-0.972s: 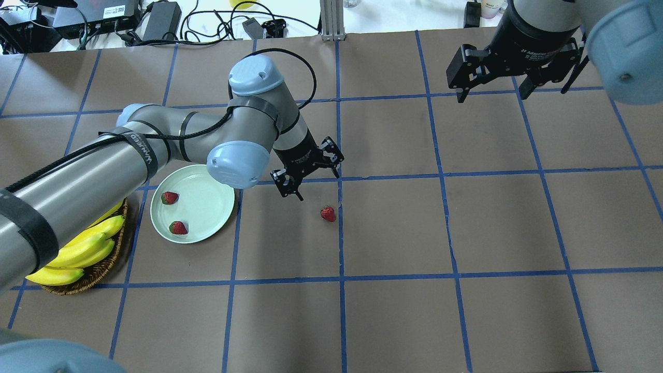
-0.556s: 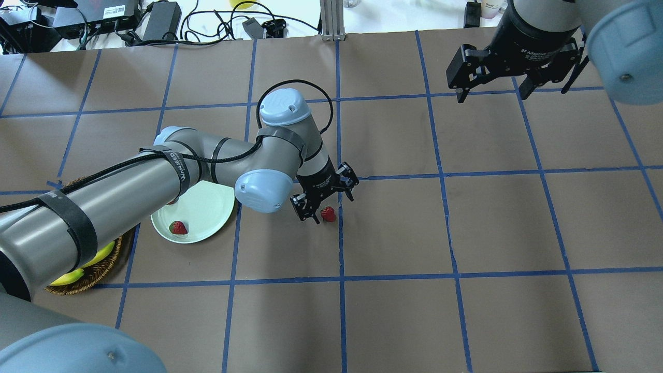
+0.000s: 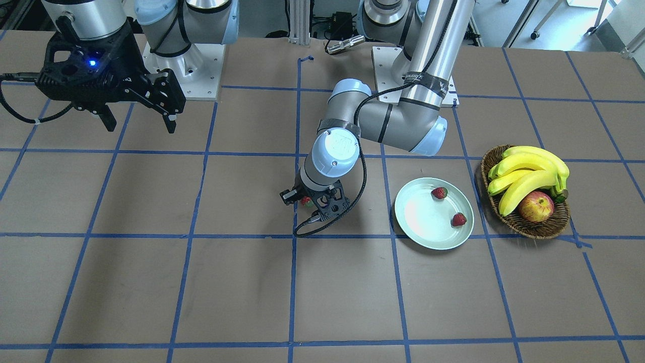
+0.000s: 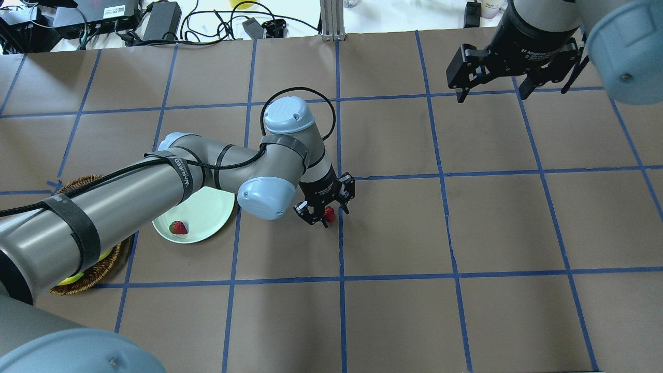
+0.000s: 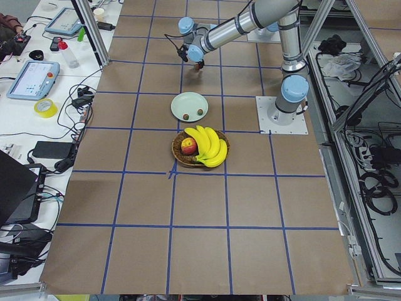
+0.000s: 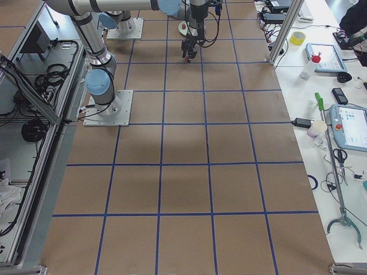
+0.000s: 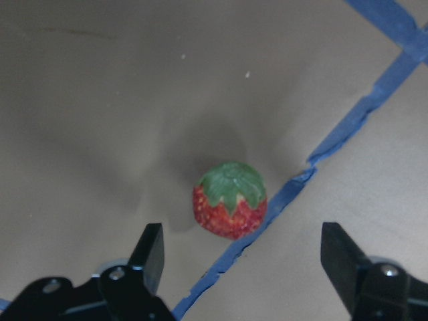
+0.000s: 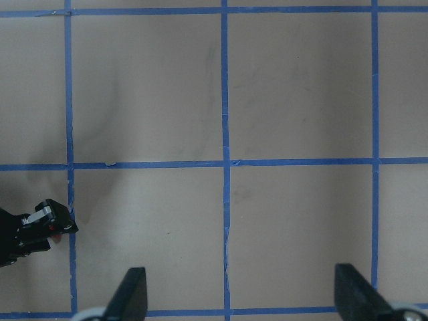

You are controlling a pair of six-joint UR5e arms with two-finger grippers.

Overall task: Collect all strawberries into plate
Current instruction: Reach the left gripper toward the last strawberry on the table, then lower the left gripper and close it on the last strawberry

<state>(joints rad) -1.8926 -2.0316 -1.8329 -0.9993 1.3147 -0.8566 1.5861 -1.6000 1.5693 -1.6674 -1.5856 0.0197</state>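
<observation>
One strawberry (image 4: 329, 213) lies on the brown table beside a blue tape line, right of the plate. It also shows in the left wrist view (image 7: 230, 200) and, partly hidden, in the front view (image 3: 305, 201). My left gripper (image 4: 330, 214) is open and low over it, with one finger on each side and not touching it (image 7: 242, 234). The pale green plate (image 3: 423, 222) holds two strawberries (image 3: 439, 192) (image 3: 458, 219). In the overhead view my left arm hides one of them. My right gripper (image 4: 492, 93) is open and empty, high over the far right.
A wicker basket (image 3: 524, 229) with bananas (image 3: 524, 169) and an apple (image 3: 535, 206) stands just beyond the plate on my left. Cables and electronics (image 4: 155, 20) lie past the table's far edge.
My left gripper has moved from beside the plate to the right and down, and its open fingers now straddle the lone strawberry. The right arm has not moved.
</observation>
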